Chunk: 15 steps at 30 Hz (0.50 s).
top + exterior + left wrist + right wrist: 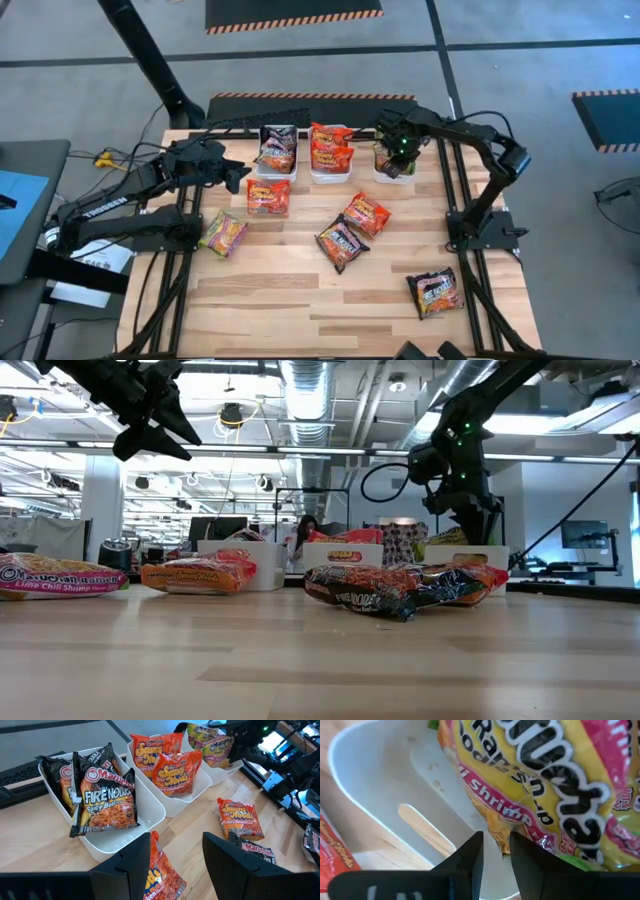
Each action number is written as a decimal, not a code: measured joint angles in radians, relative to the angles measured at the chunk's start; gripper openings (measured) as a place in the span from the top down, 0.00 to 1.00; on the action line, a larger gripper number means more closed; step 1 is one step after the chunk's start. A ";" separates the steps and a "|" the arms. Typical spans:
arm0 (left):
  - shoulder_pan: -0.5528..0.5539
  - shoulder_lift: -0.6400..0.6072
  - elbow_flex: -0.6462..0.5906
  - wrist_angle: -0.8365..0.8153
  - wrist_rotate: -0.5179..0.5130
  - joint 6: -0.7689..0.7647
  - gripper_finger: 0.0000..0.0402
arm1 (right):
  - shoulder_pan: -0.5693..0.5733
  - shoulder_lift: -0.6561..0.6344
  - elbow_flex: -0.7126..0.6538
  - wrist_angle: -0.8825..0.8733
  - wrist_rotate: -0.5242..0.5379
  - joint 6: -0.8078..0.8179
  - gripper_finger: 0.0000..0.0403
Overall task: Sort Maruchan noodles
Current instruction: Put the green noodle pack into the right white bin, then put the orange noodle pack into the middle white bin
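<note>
Tabletop (pixel 300 300): crinkly red, black, green-yellow packets (pixel 268 197)

Three white bins (pixel 331 176) stand side by side at the far edge of the table (pixel 300 310), and the right gripper (pixel 398 152) fills the right one. Loose noodle packets (pixel 343 243) dot the middle. The near left part of the table is bare wood.

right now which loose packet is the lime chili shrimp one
Start at the wooden table and look along its left side, beside the left arm's base. The lime chili shrimp packet lies there, the only loose green-and-pink one; the other loose packets are orange or black.
</note>
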 joint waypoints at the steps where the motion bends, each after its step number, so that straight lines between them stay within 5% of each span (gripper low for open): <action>1: 0.000 0.000 0.000 0.000 0.000 0.000 0.58 | 0.002 -0.005 0.000 -0.007 -0.002 0.000 0.71; 15: 0.000 0.000 0.000 0.000 0.002 0.002 0.58 | 0.092 -0.177 0.001 -0.064 -0.051 0.054 0.71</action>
